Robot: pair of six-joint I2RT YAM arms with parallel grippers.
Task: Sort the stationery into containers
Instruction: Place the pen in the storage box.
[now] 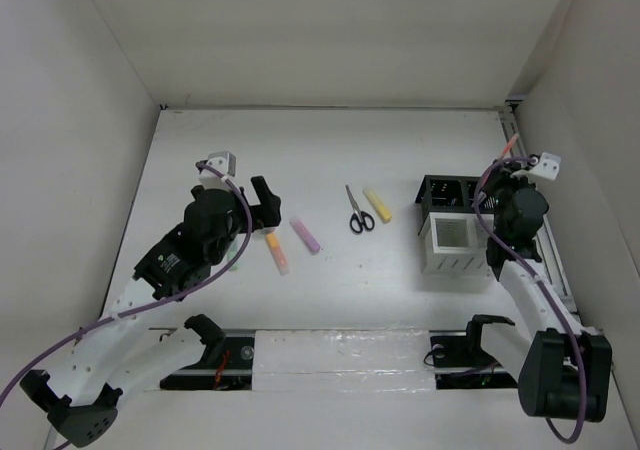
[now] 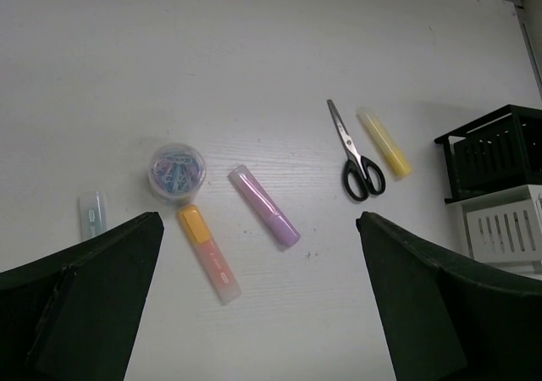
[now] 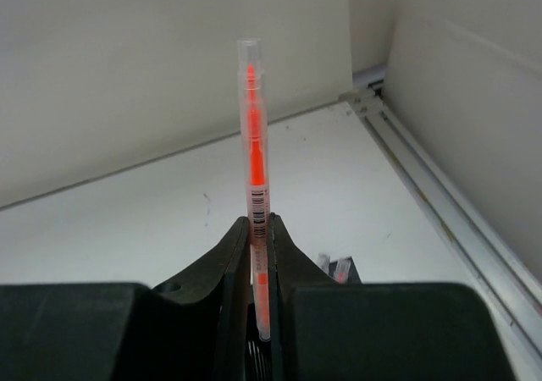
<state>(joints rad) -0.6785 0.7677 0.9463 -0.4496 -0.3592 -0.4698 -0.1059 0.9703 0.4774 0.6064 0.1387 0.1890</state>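
Observation:
My right gripper (image 3: 261,225) is shut on a thin red pen (image 3: 253,118), which stands upright between the fingers. In the top view this gripper (image 1: 507,168) hangs over the right side of the black containers (image 1: 450,192), with the white slatted one (image 1: 452,245) in front. My left gripper (image 2: 260,222) is open above the table. Below it lie an orange marker (image 2: 207,254), a purple marker (image 2: 264,206) and a round clear tub (image 2: 176,171) of clips. The black-handled scissors (image 2: 356,157) and a yellow marker (image 2: 385,144) lie further right.
A small pale capped item (image 2: 92,214) lies left of the tub. A metal rail (image 3: 440,203) runs along the right wall beside the containers. White walls close in the table on three sides. Two pen ends (image 3: 339,269) show just behind my right finger.

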